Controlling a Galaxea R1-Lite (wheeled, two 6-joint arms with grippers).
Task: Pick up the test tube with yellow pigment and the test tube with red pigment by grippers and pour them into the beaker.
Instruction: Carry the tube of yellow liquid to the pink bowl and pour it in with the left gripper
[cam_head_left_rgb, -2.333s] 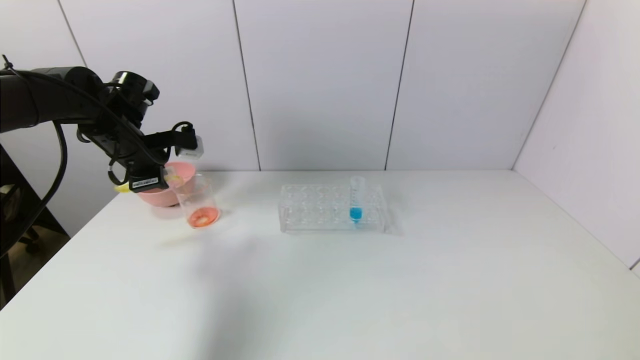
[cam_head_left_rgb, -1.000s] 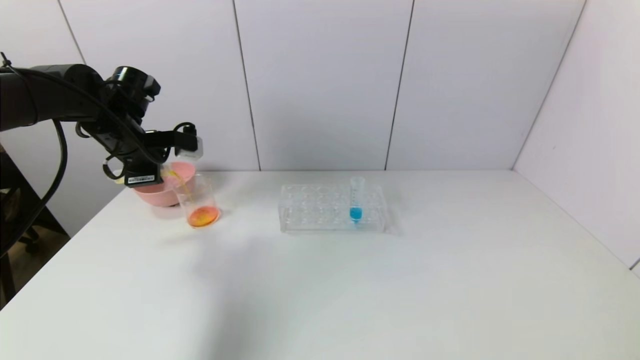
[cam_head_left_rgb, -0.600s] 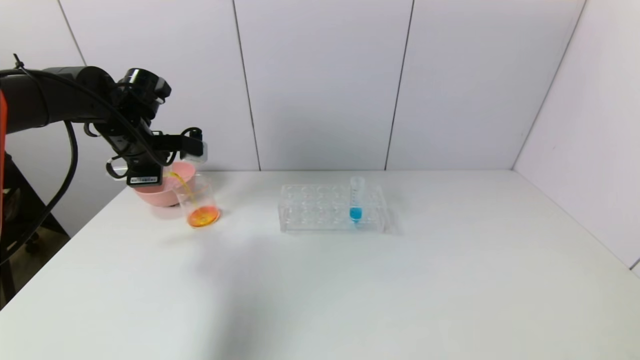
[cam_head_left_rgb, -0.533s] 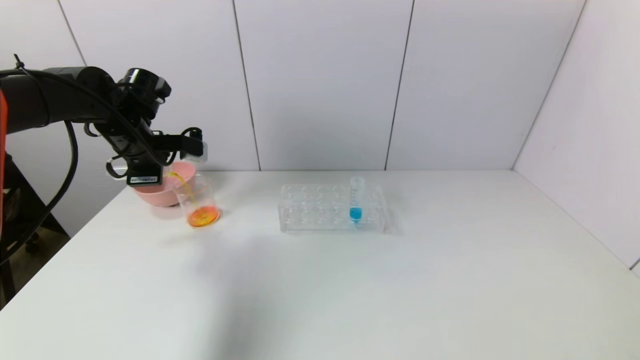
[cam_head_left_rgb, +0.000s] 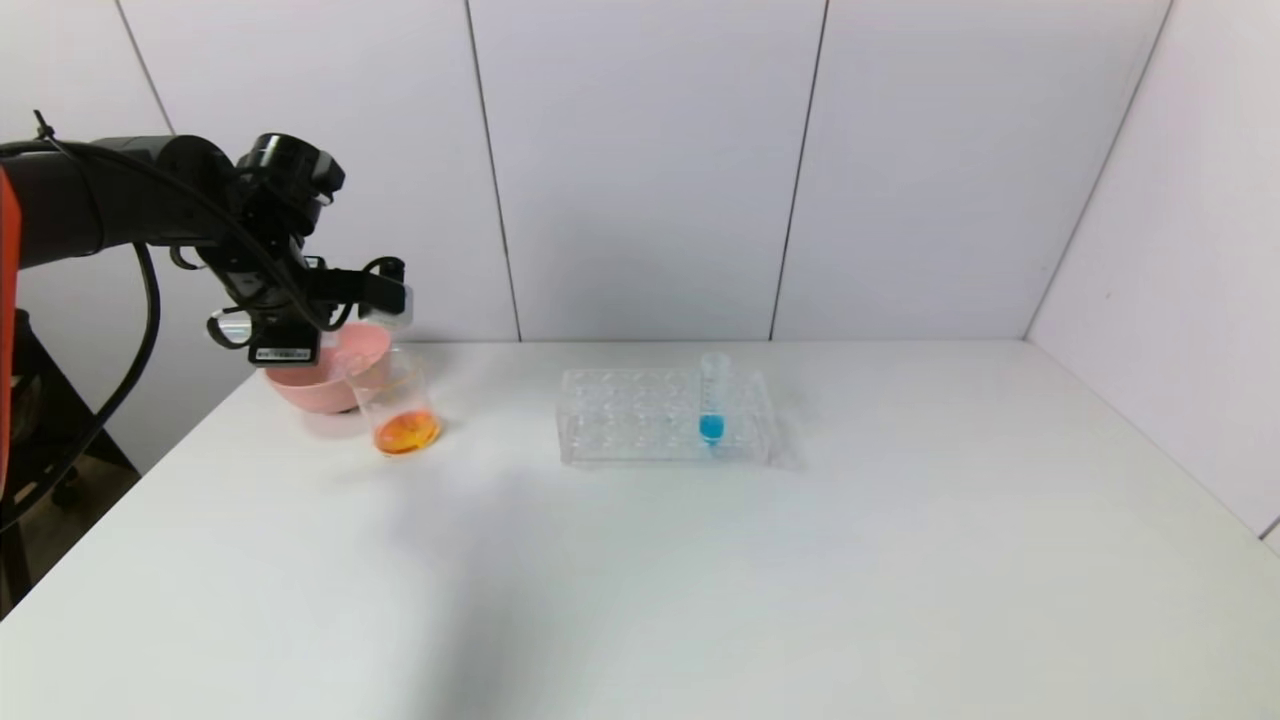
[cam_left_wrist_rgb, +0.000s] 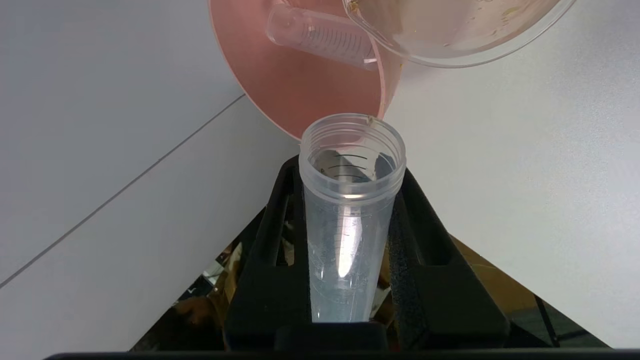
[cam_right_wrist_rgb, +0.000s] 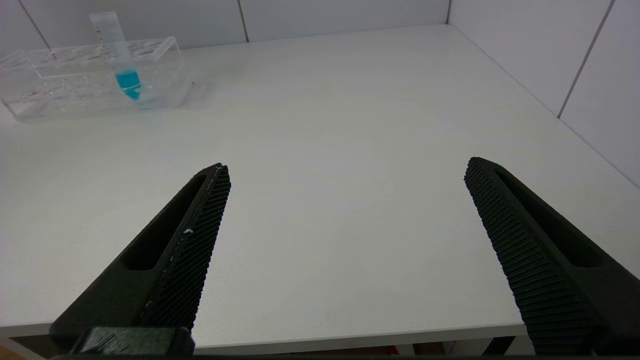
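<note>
Emptied since a second ago, the test tube with yellow pigment (cam_left_wrist_rgb: 350, 210) sits clamped in the left pincer (cam_left_wrist_rgb: 350, 250) above the beaker (cam_head_left_rgb: 397, 405).

The white desk (cam_head_left_rgb: 700, 580) carries three things along its far side. At the far left stands a pink bowl (cam_head_left_rgb: 315, 385), with the beaker (cam_head_left_rgb: 397, 405), orange liquid in its bottom, just beside it. Well apart, near the middle, stands a clear rack (cam_head_left_rgb: 662, 418).

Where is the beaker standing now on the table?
In the head view the beaker stands at the table's far left, touching or just in front of the pink bowl, left of the rack, below the left end effector.
</note>
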